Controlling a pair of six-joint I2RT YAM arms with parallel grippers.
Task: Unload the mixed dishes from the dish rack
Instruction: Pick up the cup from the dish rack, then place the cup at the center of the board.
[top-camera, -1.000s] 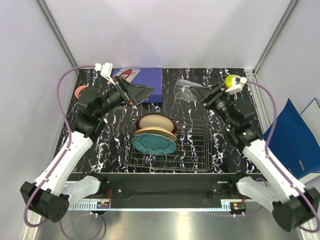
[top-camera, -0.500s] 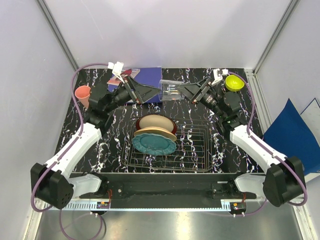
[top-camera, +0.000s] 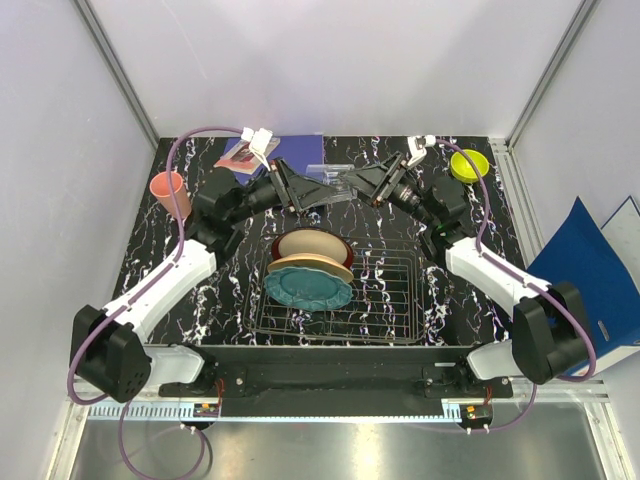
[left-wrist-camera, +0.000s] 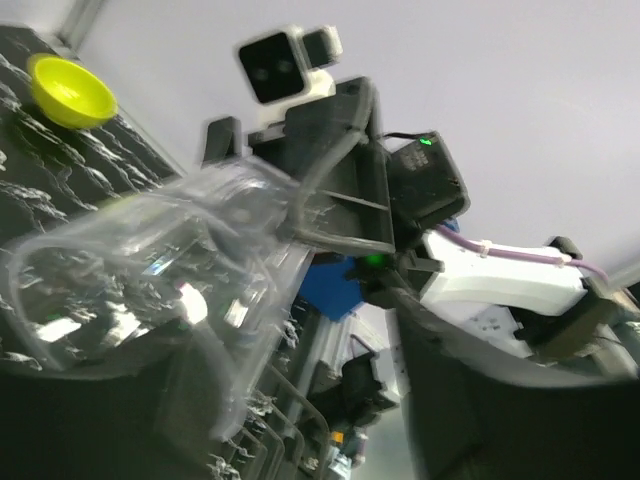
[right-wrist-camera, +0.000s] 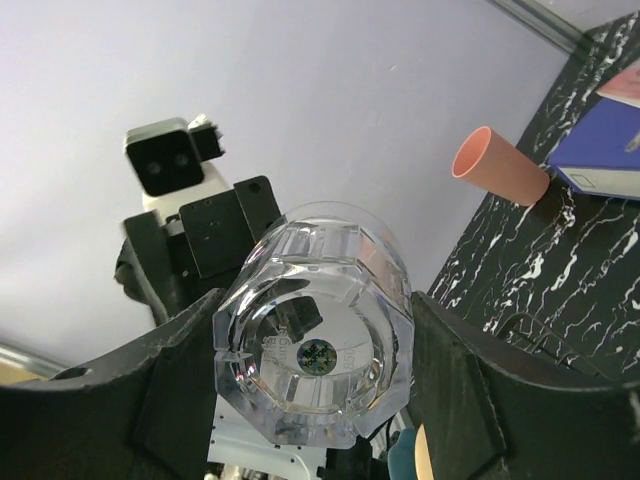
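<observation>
Grip: right gripper (top-camera: 358, 185) is clamping clear glass tumbler (right-wrist-camera: 315, 320) across its walls; left gripper (top-camera: 308, 190) is half open and closing just beside it
Place: tumbler is hanging in mid-air behind dish rack (top-camera: 390, 290)
Handling: likely light, rigid, slick, breakable; side walls are offering the safest hold

I'm seeing both arms crowding the back middle: the left gripper (top-camera: 315, 192) and right gripper (top-camera: 353, 186) are facing each other with the clear glass tumbler (top-camera: 334, 187) between them, blocking the lane in front of the blue book (top-camera: 298, 151). The plates (top-camera: 308, 285) are filling the left half of the dish rack (top-camera: 392, 298); its right half is showing bare wire. The salmon-pink cup (top-camera: 170, 192) and yellow-green bowl (top-camera: 468, 164) are guarding the back corners.
</observation>
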